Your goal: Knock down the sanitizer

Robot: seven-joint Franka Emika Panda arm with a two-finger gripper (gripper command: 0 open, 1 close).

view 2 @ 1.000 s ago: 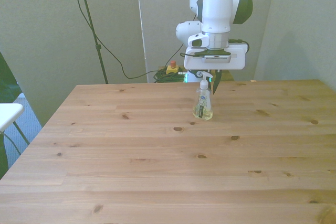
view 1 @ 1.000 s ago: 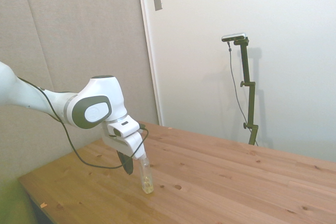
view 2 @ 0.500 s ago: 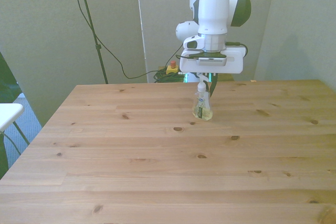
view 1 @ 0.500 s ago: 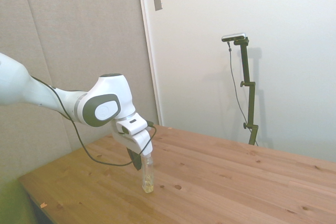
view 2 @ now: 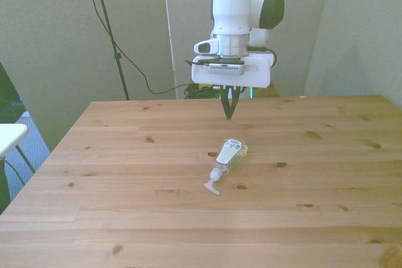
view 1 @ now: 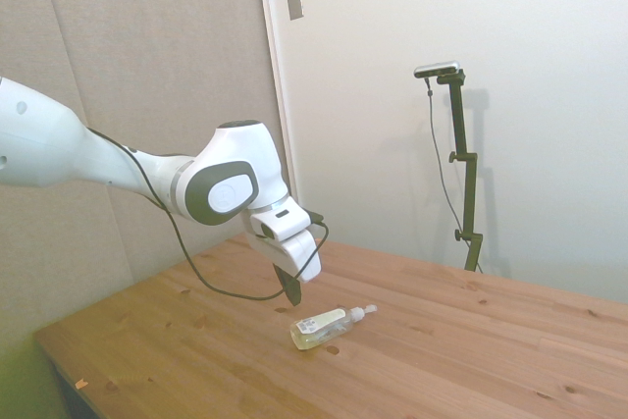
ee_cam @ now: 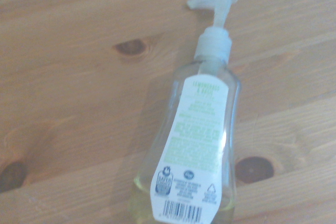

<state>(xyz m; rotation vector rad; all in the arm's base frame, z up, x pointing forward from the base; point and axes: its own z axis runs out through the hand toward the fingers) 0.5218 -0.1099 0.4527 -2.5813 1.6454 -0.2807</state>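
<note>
The sanitizer (view 2: 227, 156) lies flat on its side on the wooden table (view 2: 125, 218), its white pump cap toward the camera in the front view. In the side view the sanitizer (view 1: 324, 327) rests with its cap to the right. The wrist view shows the sanitizer (ee_cam: 195, 145) from above, label up, with yellowish liquid at its base. My gripper (view 2: 228, 112) hangs in the air above and behind the bottle, fingers shut together and touching nothing. In the side view the gripper (view 1: 292, 296) sits just left of the bottle, clear of it.
The table's far edge (view 2: 251, 100) runs close behind the gripper. A red button box (view 2: 205, 81) and cables sit on a raised surface beyond that edge. A white object (view 2: 9, 137) pokes in at the front view's left.
The sanitizer stood upright under the gripper before; now it has toppled and lies flat, cap toward the camera. The gripper has risen and shifted toward the front view's left.
</note>
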